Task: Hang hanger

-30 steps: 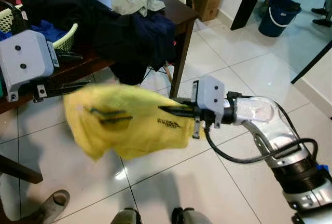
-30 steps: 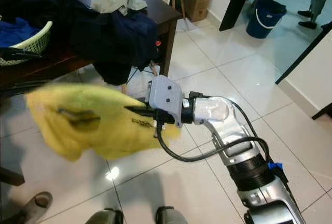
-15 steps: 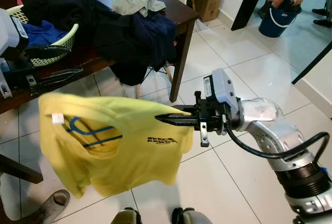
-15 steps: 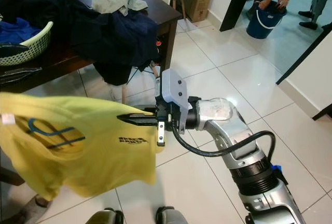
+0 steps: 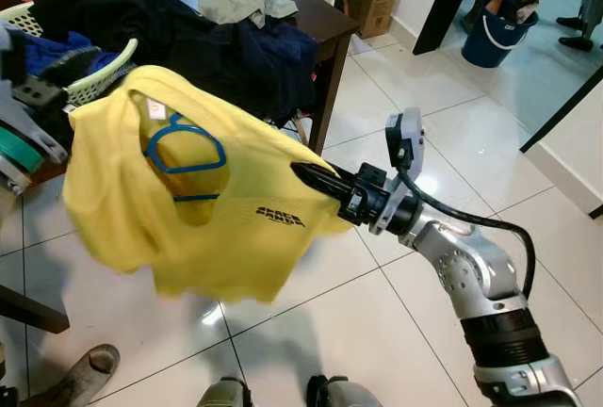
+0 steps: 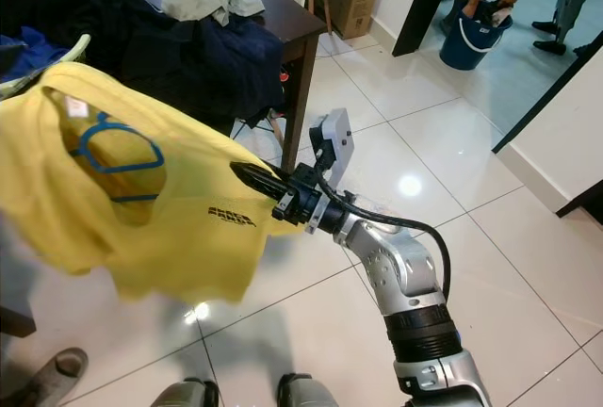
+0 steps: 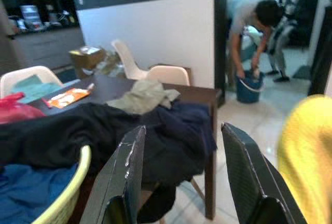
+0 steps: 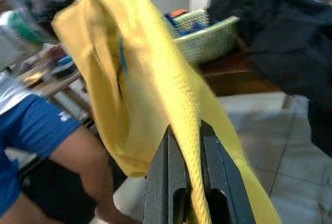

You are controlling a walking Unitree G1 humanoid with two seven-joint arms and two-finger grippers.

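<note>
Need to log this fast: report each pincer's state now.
Left pincer: open, holding nothing.
Right pincer: closed on the yellow shirt.

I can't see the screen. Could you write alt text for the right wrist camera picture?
Two black gripper fingers pinch a fold of a yellow T-shirt that drapes away from the camera. Behind it a pale green laundry basket and dark clothes sit on a brown table, and a person's leg in blue shorts is beside the shirt.
</note>
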